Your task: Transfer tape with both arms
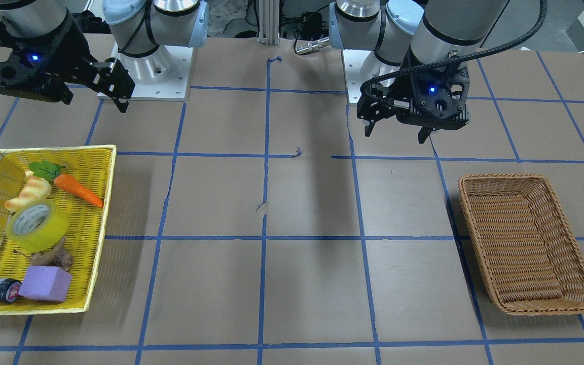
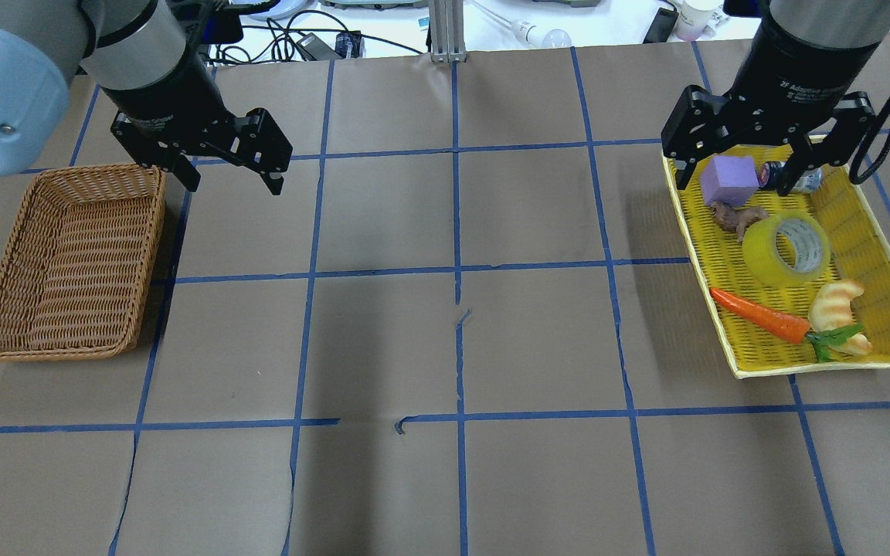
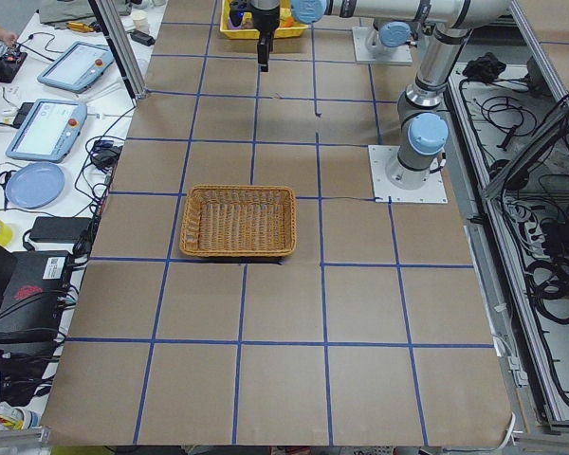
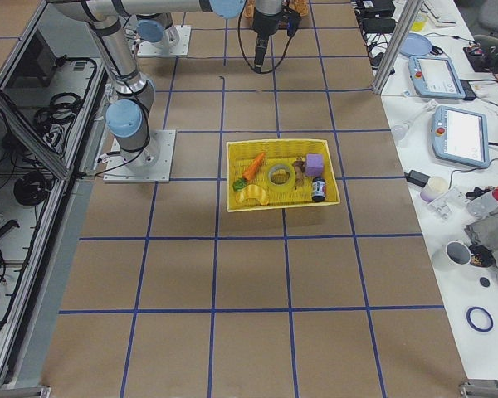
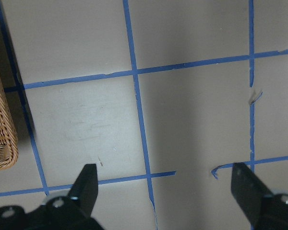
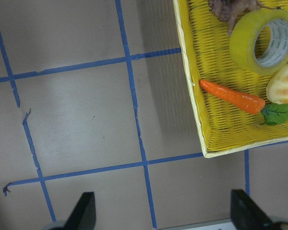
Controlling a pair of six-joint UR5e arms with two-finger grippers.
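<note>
The tape [image 2: 789, 247], a wide yellow roll with a white printed core, lies in a yellow basket [image 2: 692, 232] on my right side. It also shows in the front view [image 1: 36, 225], the right side view [image 4: 280, 176] and the right wrist view [image 6: 261, 40]. My right gripper [image 2: 768, 166] is open and empty, held high over the table beside the basket, apart from the tape; it also shows in the front view [image 1: 94, 101]. My left gripper [image 2: 234, 184] is open and empty above the table beside a brown wicker basket [image 2: 66, 255]; it also shows in the front view [image 1: 396, 136].
The yellow basket also holds a carrot [image 2: 758, 315], a croissant [image 2: 835, 301], a purple cube [image 2: 729, 179], a small dark can [image 2: 793, 179] and a brown root-like piece [image 2: 735, 216]. The wicker basket holds nothing. Brown paper with blue tape lines covers the table [image 2: 460, 347].
</note>
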